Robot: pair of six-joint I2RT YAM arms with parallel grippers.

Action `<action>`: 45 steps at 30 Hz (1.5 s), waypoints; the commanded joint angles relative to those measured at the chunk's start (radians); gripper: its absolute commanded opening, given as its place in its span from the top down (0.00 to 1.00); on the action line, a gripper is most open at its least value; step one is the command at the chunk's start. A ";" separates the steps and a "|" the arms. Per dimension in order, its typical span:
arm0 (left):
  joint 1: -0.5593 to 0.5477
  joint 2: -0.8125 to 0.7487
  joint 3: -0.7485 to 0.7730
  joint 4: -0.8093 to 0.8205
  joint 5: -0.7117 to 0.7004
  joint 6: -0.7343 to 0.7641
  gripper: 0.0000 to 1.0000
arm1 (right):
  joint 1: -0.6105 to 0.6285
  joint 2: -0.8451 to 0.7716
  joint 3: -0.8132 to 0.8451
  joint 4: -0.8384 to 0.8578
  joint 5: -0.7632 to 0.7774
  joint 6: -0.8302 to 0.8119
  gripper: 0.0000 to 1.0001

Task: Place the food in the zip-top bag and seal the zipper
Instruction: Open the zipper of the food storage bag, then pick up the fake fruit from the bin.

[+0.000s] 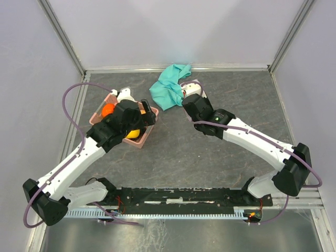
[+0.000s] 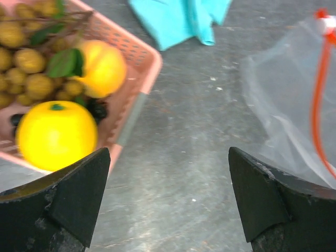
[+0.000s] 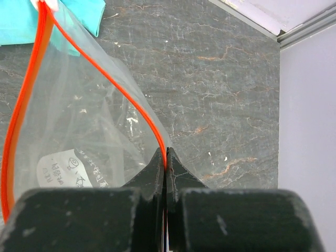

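Observation:
The food lies in a pink basket: a yellow fruit, a yellow-orange fruit and brown berries with green leaves. The top view shows an orange fruit and a yellow one. My left gripper is open and empty, over bare table just right of the basket; it hovers over the basket's right side in the top view. My right gripper is shut on the red-orange zipper of the clear zip-top bag, holding its mouth open. The bag is right of the left gripper.
A teal cloth lies crumpled at the back centre, beside the bag and my right gripper. It also shows in the left wrist view and the right wrist view. The enclosure walls rise close behind.

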State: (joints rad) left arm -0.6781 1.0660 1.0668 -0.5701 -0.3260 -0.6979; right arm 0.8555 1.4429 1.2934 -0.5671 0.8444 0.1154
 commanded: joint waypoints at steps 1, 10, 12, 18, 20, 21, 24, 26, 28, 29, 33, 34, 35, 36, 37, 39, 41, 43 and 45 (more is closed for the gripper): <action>0.076 -0.018 -0.008 -0.112 -0.110 0.075 0.00 | 0.000 0.000 -0.011 0.046 0.036 -0.013 0.99; 0.342 0.106 -0.022 -0.145 0.092 0.227 0.00 | 0.000 0.004 -0.020 0.049 0.008 -0.005 0.98; 0.369 0.150 -0.010 -0.162 0.123 0.262 0.00 | 0.000 0.006 -0.022 0.050 0.003 -0.004 0.98; 0.415 0.260 -0.007 -0.168 0.236 0.316 0.00 | 0.001 0.009 -0.025 0.046 -0.014 0.007 0.98; 0.416 0.281 -0.009 -0.155 0.267 0.322 0.00 | 0.001 0.010 -0.027 0.045 -0.017 0.010 0.98; 0.417 0.290 -0.013 -0.146 0.276 0.323 0.00 | 0.001 0.009 -0.029 0.046 -0.018 0.012 0.98; 0.417 0.322 -0.020 -0.129 0.292 0.327 0.00 | 0.001 0.011 -0.031 0.047 -0.026 0.017 0.98; 0.417 0.348 -0.022 -0.123 0.299 0.331 0.00 | 0.001 0.015 -0.030 0.047 -0.030 0.019 0.98; 0.417 0.370 -0.019 -0.124 0.301 0.333 0.01 | 0.000 0.015 -0.031 0.048 -0.031 0.021 0.98; 0.417 0.374 -0.019 -0.124 0.302 0.332 0.02 | 0.000 0.014 -0.030 0.047 -0.031 0.021 0.98; 0.417 0.362 -0.021 -0.125 0.320 0.330 0.10 | 0.000 0.006 -0.030 0.045 -0.031 0.020 0.98; 0.417 0.354 -0.020 -0.127 0.324 0.329 0.14 | 0.001 0.005 -0.030 0.044 -0.031 0.020 0.98; 0.417 0.342 -0.019 -0.129 0.326 0.328 0.18 | 0.001 0.004 -0.031 0.044 -0.031 0.022 0.98; 0.417 0.330 -0.017 -0.131 0.327 0.324 0.22 | 0.001 0.002 -0.032 0.044 -0.033 0.022 0.98; 0.417 0.315 -0.016 -0.134 0.329 0.320 0.26 | 0.001 0.000 -0.031 0.044 -0.037 0.024 0.98; 0.417 0.284 -0.012 -0.134 0.335 0.307 0.36 | 0.001 -0.001 -0.031 0.046 -0.044 0.031 0.98; 0.417 0.250 -0.006 -0.134 0.346 0.292 0.42 | 0.001 0.001 -0.032 0.048 -0.058 0.039 0.98; 0.417 0.218 0.002 -0.131 0.363 0.272 0.46 | 0.001 0.005 -0.030 0.051 -0.072 0.053 0.98; 0.417 0.187 0.009 -0.122 0.379 0.250 0.48 | 0.002 0.011 -0.028 0.052 -0.089 0.068 0.98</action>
State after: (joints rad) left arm -0.2646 1.3354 1.0336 -0.7250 0.0055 -0.4053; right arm 0.8555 1.4563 1.2613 -0.5526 0.7799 0.1429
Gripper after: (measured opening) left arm 0.898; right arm 0.025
